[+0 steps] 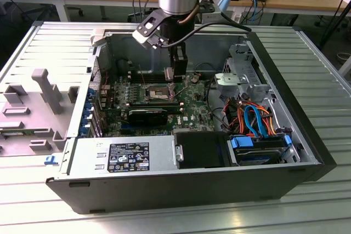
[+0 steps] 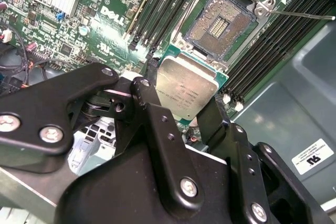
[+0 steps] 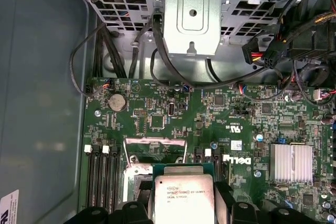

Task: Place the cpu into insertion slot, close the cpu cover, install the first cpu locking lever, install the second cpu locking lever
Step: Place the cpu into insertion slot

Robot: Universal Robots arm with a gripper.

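While the exterior view shows the gripper (image 1: 174, 82) poised close to the socket (image 1: 158, 92), keep your descent slow and plumb. In the second wrist view the fingers (image 2: 152, 94) pinch the chip (image 2: 186, 87) by two opposite edges, beside the bare socket, so square its corners first. In the first wrist view, mind the open cover (image 3: 155, 144).

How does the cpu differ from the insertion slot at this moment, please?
The cpu has a silvery-grey metal top; the insertion slot has a dark centre inside a silver rim. The cpu is clamped between the fingers, clear of the slot; the insertion slot sits fixed in the green circuit board, uncovered and empty. Both are square and look alike in width.
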